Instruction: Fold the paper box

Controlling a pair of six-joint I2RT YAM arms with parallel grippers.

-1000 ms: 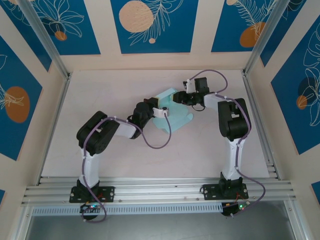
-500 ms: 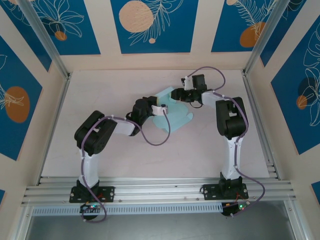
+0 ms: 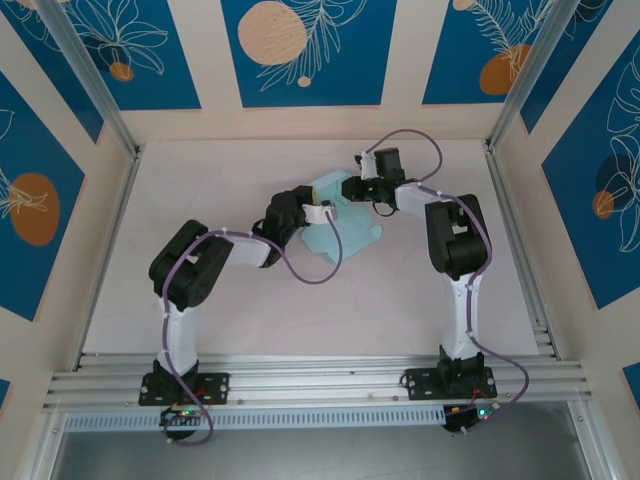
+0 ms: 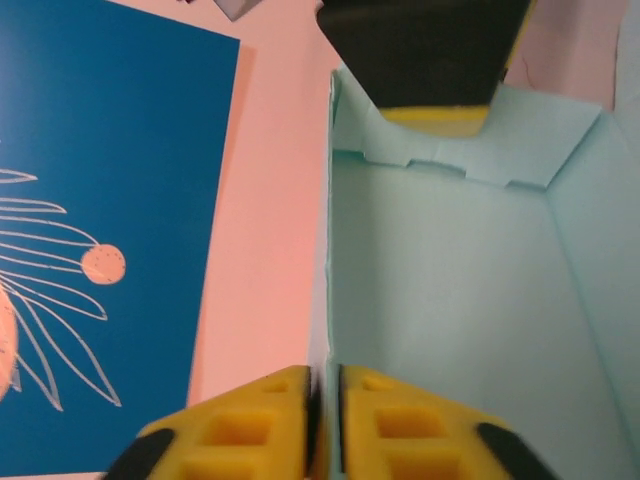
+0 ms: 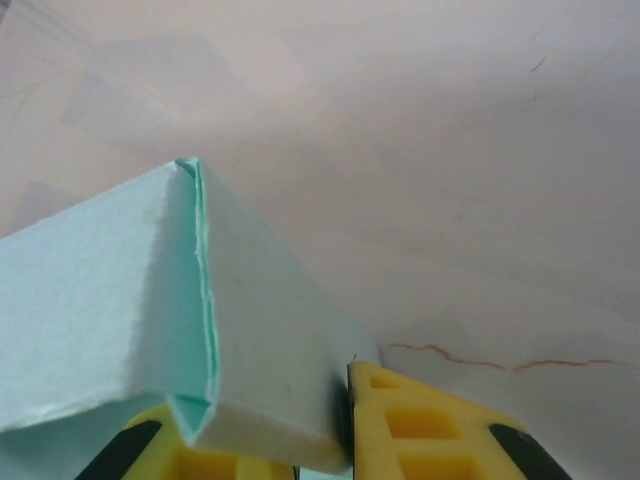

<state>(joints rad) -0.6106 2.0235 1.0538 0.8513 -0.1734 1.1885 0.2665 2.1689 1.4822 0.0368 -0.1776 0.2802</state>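
**Left claw (image 4: pixel 323 388) and right claw (image 5: pixel 275 425) nipped onto the paper box (image 4: pixel 440 290)**

The left claw is narrow, its yellow pads (image 4: pixel 240 430) squeezing the near end of the paper box's left wall with the thin card edge trapped between them. Past the pads, the box's hollow shows a pale-blue floor with upright sides and nothing but bare card within. The box rests on the white table (image 3: pixel 420 290) between the two claws. At the box's far wall, which is notched with small tabs, the right claw bites from the opposite side. Its pads sit close on either side of a folded card corner, gripping it. Left of the box stands a blue panel (image 4: pixel 110 200) printed with white leaves.
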